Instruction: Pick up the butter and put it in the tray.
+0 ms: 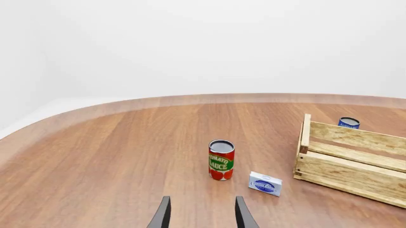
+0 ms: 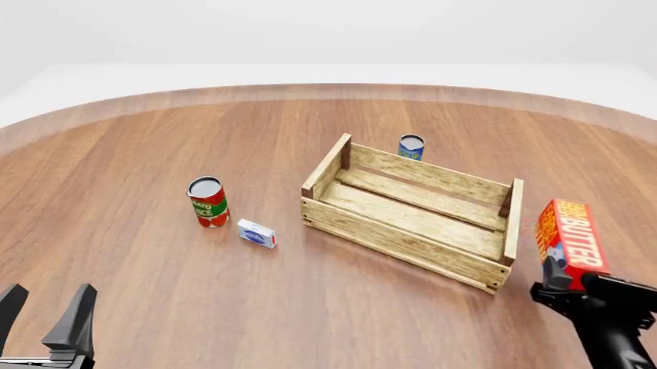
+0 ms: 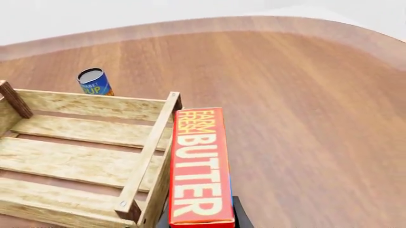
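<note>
The butter (image 2: 571, 238) is a red-orange carton with white "BUTTER" lettering. It stands upright in my right gripper (image 2: 567, 281), which is shut on its lower end. It is just outside the right end wall of the tray (image 2: 401, 240), a large empty light-wood slatted crate. In the right wrist view the butter (image 3: 198, 166) sits beside the tray's end rail (image 3: 149, 152), its top near the corner post. My left gripper (image 2: 46, 309) is open and empty at the table's near left, also seen in the left wrist view (image 1: 201, 211).
A red tomato sauce can (image 2: 208, 202) and a small white-and-blue box (image 2: 257, 233) stand left of the tray. A blue can (image 2: 411, 147) stands just behind the tray's far wall. The round wooden table's edge curves across the back.
</note>
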